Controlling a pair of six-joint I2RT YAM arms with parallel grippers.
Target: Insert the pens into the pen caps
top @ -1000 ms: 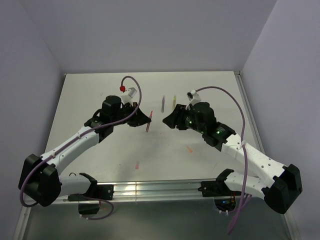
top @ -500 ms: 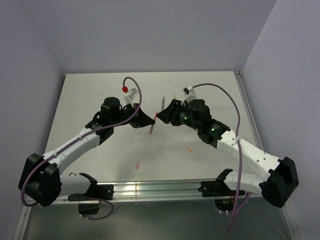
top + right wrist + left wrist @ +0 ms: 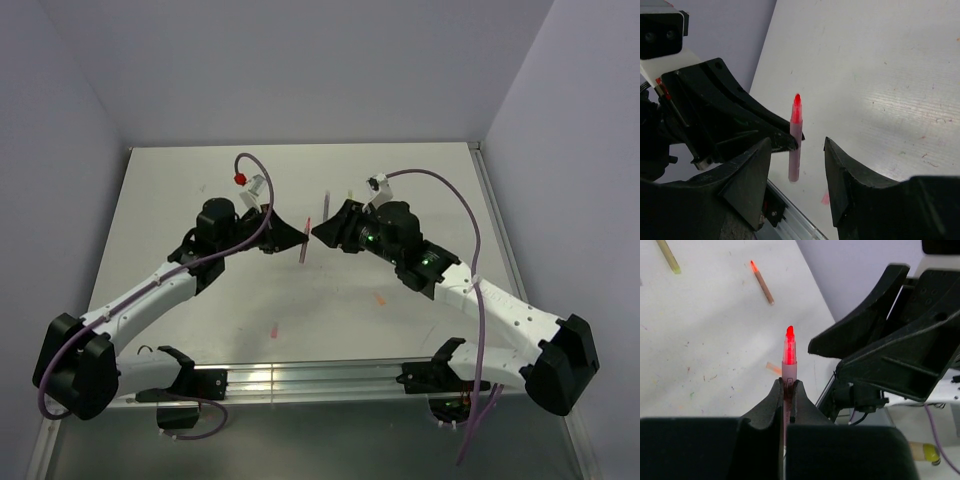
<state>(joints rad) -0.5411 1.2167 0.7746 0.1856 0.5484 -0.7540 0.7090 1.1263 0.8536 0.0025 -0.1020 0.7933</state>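
My left gripper point(image 3: 293, 236) point(image 3: 788, 383) is shut on the pink-red pen point(image 3: 788, 356) and holds it above the table, red tip pointing away from the fingers. The pen also shows in the top view point(image 3: 306, 243). My right gripper point(image 3: 319, 232) point(image 3: 796, 146) is open and faces the left one, its jaws just short of the pen point(image 3: 795, 140). A pink cap point(image 3: 274, 328) point(image 3: 825, 198) and an orange cap point(image 3: 379, 298) point(image 3: 773, 368) lie on the table. An orange-red pen point(image 3: 762, 282) and a yellow pen point(image 3: 668, 255) lie farther off.
A dark grey-purple pen point(image 3: 326, 202) lies on the white table point(image 3: 200, 190) just behind the grippers. The table's metal front rail point(image 3: 300, 378) runs between the arm bases. Grey walls close in the back and both sides.
My right gripper has moved left, up to the held pen. My left gripper has shifted slightly right with the pen, so the two grippers now meet at mid-table.
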